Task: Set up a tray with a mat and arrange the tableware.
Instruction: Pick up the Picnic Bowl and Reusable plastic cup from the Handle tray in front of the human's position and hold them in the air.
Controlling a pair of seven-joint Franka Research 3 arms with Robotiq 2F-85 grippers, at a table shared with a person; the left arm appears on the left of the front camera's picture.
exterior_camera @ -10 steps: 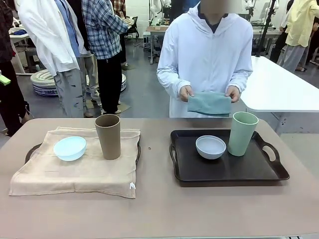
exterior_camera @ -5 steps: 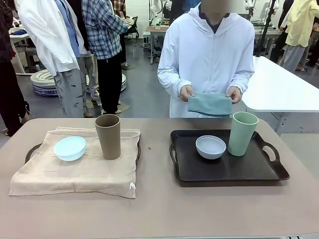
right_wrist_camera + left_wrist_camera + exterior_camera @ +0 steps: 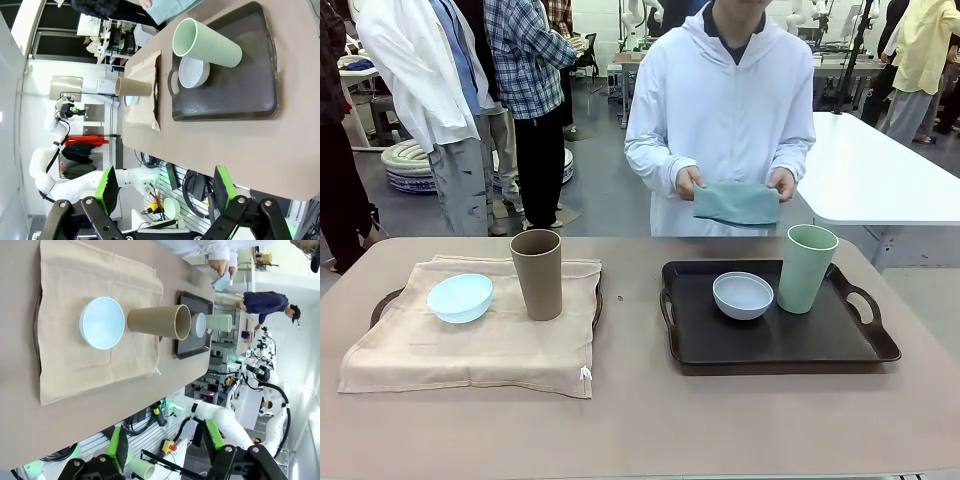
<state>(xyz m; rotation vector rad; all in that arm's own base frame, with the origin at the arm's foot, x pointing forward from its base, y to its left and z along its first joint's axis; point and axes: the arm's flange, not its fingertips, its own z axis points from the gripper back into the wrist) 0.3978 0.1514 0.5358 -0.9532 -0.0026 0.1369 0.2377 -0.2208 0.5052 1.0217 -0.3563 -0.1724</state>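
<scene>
On the left, a beige mat point(image 3: 470, 340) covers a dark tray point(image 3: 382, 300). A pale blue bowl point(image 3: 460, 297) and a tan brown cup point(image 3: 537, 273) stand on that mat. The bare dark tray point(image 3: 790, 340) on the right carries a greyish white bowl point(image 3: 743, 295) and a pale green cup point(image 3: 806, 268). Across the table, a person holds a folded teal cloth point(image 3: 736, 203) in both hands. My left gripper point(image 3: 167, 450) hangs open off the table's edge, facing the blue bowl point(image 3: 102, 322) and tan cup point(image 3: 160, 321). My right gripper point(image 3: 166, 195) is open too, off the edge near the green cup point(image 3: 207, 45).
The brown table point(image 3: 640, 420) has bare room in front of both trays and between them. A white table point(image 3: 880, 180) stands at the back right. Other people stand behind the table at the far left.
The person has shifted a little to the left and lifted the teal cloth slightly. The tableware and trays have stayed put, but both grippers have moved and turned slightly.
</scene>
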